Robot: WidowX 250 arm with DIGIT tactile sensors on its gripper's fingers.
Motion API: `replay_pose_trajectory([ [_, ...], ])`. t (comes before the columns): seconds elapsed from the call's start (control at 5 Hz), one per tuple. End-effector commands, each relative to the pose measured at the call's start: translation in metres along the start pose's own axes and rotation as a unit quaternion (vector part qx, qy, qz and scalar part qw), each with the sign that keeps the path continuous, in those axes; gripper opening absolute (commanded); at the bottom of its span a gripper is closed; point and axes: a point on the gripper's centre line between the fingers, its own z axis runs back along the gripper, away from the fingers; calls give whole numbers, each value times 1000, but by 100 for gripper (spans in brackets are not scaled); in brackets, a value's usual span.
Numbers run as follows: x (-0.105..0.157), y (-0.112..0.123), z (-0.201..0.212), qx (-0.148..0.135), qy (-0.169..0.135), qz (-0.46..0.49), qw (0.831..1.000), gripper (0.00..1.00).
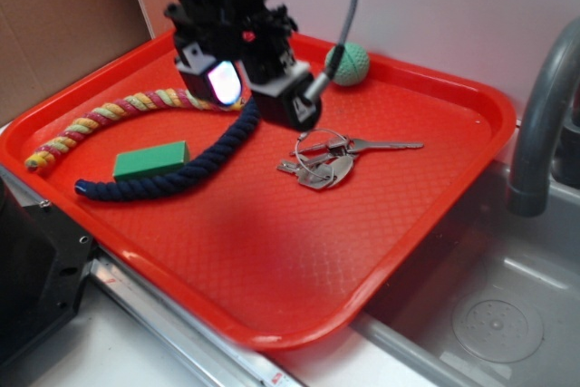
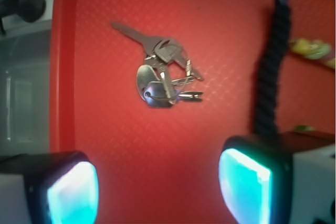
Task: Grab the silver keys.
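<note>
The silver keys point(image 1: 328, 159) lie flat on the red tray point(image 1: 272, 269), right of its middle, with one long key pointing right. In the wrist view the silver keys point(image 2: 164, 74) lie ahead of the fingers, apart from them. My gripper point(image 1: 261, 92) hangs above the tray, up and to the left of the keys, open and empty. In the wrist view my gripper point(image 2: 157, 190) shows two glowing cyan pads point(image 2: 244, 184) wide apart with bare tray between them.
A dark blue rope point(image 1: 195, 165) and a green block point(image 1: 150, 159) lie left of the keys. A multicoloured rope point(image 1: 109, 115) lies at the far left. A green ball point(image 1: 349, 63) sits at the back. A grey faucet point(image 1: 544, 115) and sink point(image 1: 480, 314) are to the right.
</note>
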Motion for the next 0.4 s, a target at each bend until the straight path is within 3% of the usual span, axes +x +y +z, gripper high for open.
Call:
replay_pose_trajectory([
  [0.0,38,21,-39,18,-11,-29,999,100],
  [0.2,48,23,-50,-29,-35,-22,999,100],
])
